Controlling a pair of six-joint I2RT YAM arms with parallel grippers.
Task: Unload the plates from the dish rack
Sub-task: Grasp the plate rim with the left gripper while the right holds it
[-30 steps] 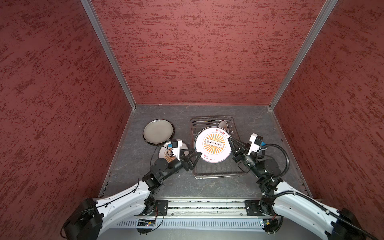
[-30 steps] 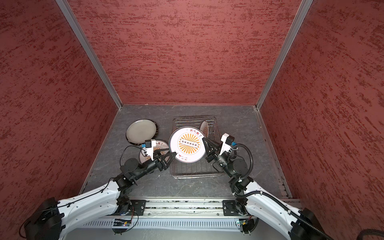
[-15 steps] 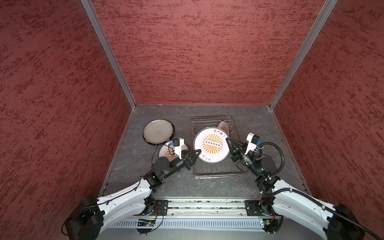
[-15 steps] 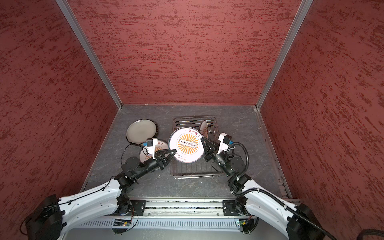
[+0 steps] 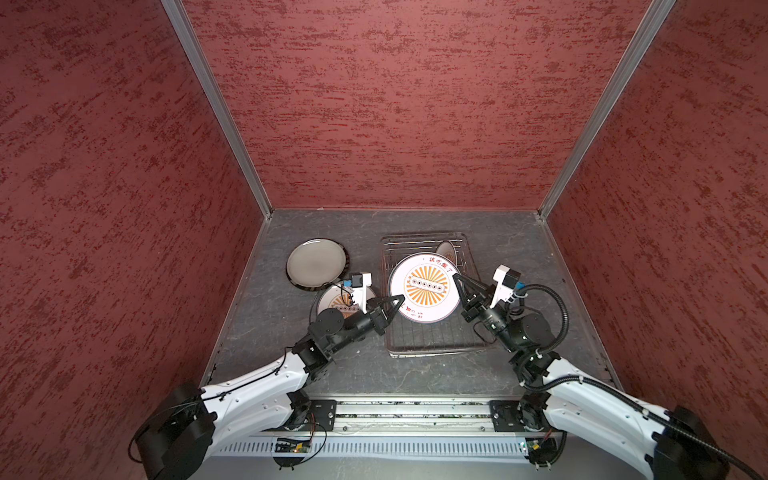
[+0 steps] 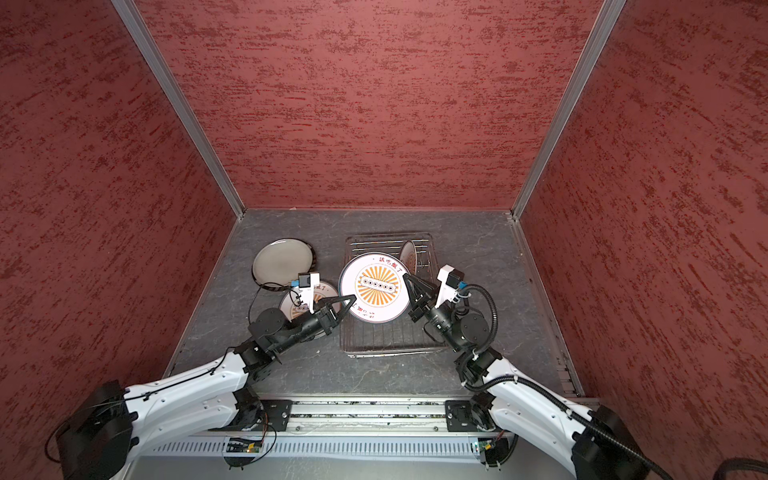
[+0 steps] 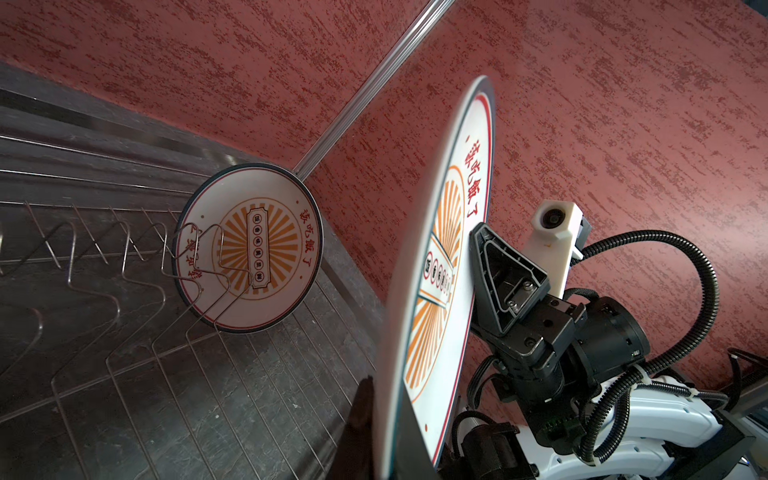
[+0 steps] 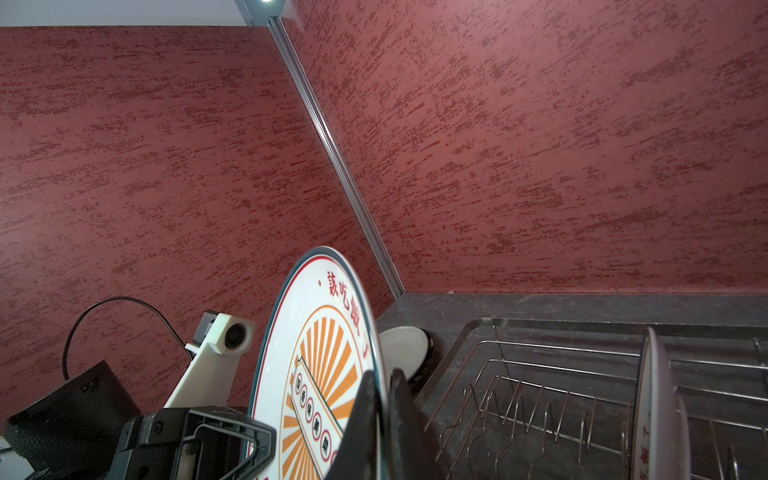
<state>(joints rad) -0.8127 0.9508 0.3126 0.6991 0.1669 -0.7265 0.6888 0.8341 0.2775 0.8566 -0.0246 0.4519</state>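
A large white plate [image 5: 426,287] [image 6: 376,287] with an orange sunburst and red characters hangs tilted above the dish rack [image 5: 424,353] [image 6: 386,338]. My right gripper [image 5: 457,279] [image 8: 384,386] is shut on its right rim. My left gripper [image 5: 400,298] [image 7: 388,415] is shut on its lower left rim. In the left wrist view the held plate [image 7: 449,249] stands edge-on. A smaller sunburst plate [image 7: 253,249] [image 5: 446,251] stands upright between the prongs at the rack's far end.
On the table left of the rack lies a dark-rimmed plate [image 5: 316,262] [image 6: 282,262]. A small sunburst plate [image 5: 330,300] lies in front of it, partly under my left wrist. Red walls close in three sides.
My left gripper has closed from open onto the plate's lower left rim. The right gripper has kept its grip, and the plate has hardly moved.
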